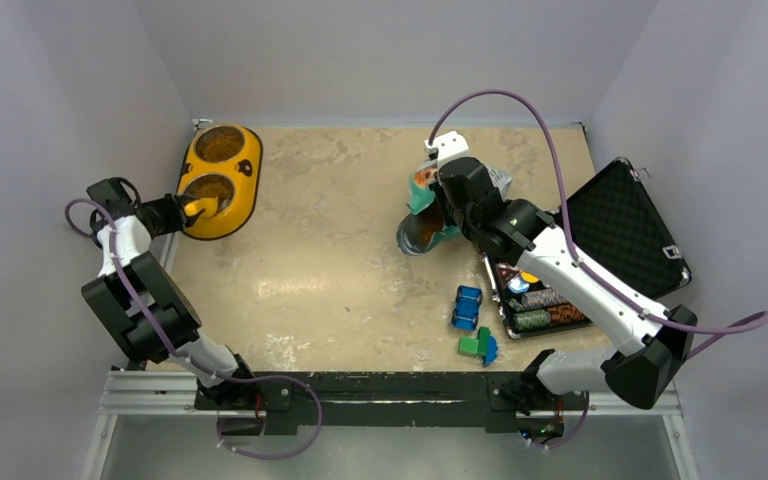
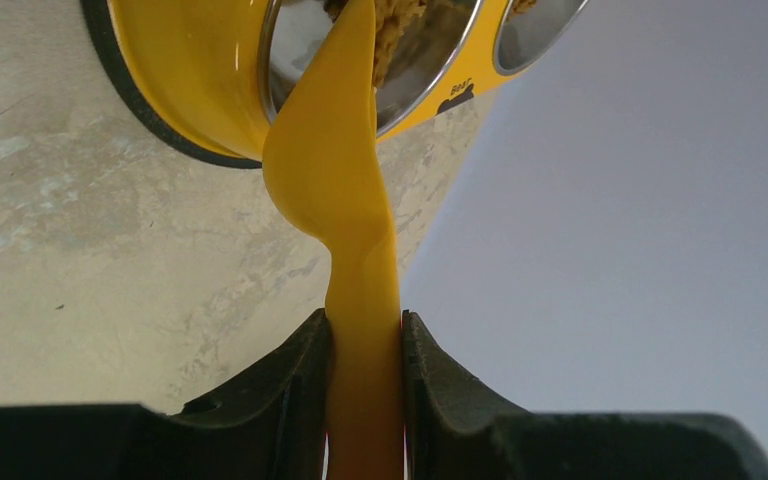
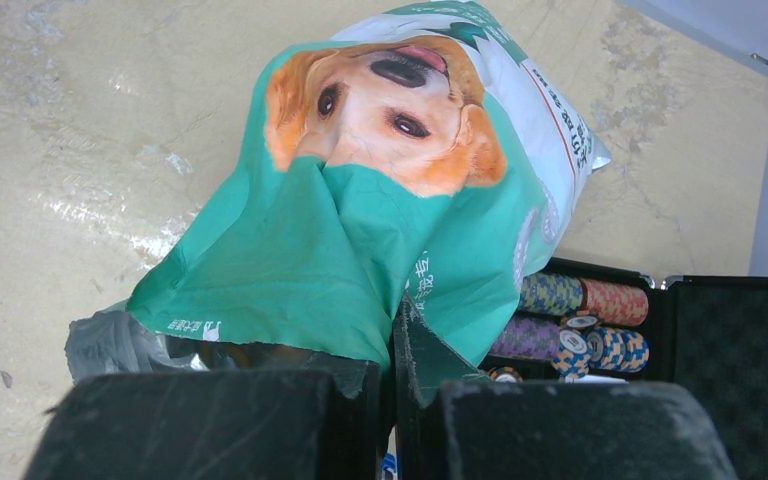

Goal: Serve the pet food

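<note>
While the right fingers (image 3: 395, 380) pinch the green bag (image 3: 380, 200) mid-frame, the left fingers (image 2: 365, 350) squeeze the yellow scoop (image 2: 335, 170), its wide end pointing up into the upper-left bowl (image 1: 210, 189) holding pet food (image 1: 208, 187).

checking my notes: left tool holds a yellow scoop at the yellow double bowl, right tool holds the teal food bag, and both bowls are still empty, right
Not quite: both bowls of the yellow double bowl already hold kibble, as the top view shows. The rest stands: the left tool grips the yellow scoop, the right tool the teal food bag.
</note>
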`<state>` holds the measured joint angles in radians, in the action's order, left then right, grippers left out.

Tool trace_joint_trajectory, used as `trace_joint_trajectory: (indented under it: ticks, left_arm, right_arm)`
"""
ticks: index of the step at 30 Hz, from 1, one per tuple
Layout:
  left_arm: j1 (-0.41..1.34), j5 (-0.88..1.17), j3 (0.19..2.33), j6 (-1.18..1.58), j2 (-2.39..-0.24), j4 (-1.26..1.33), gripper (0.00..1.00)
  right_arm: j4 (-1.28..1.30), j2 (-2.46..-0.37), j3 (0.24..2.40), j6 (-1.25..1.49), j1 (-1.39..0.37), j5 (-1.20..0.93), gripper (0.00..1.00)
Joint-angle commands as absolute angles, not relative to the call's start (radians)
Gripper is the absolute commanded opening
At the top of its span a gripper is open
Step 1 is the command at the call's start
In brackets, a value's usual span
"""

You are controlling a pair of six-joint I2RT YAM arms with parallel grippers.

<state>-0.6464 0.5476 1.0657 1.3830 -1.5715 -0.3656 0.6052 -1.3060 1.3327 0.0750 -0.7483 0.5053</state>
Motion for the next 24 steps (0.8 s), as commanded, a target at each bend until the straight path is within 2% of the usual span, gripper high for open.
trace_joint_trajectory:
  ticks: [1, 12, 19, 24]
  left_arm:
    - [-0.64, 0.508, 1.211, 1.349, -1.596, -0.625, 0.0]
    - [-0.579, 0.403, 1.496, 1.44, -1.661, -1.01, 0.0]
    - [-0.571, 0.411, 1.53, 1.469, -1.659, -1.002, 0.0]
    - [-0.523, 0.456, 1.557, 1.356, -1.625, -0.94, 0.0]
  right_arm:
    - [0.427, -1.23, 1.372, 0.078, -0.778, 0.489, 0.0]
    - [0.423, -1.225, 1.366, 0.072, -0.789, 0.492, 0.0]
    - [0.422, -1.223, 1.362, 0.068, -0.799, 0.492, 0.0]
    - [0.425, -1.231, 1.368, 0.066, -0.804, 0.498, 0.0]
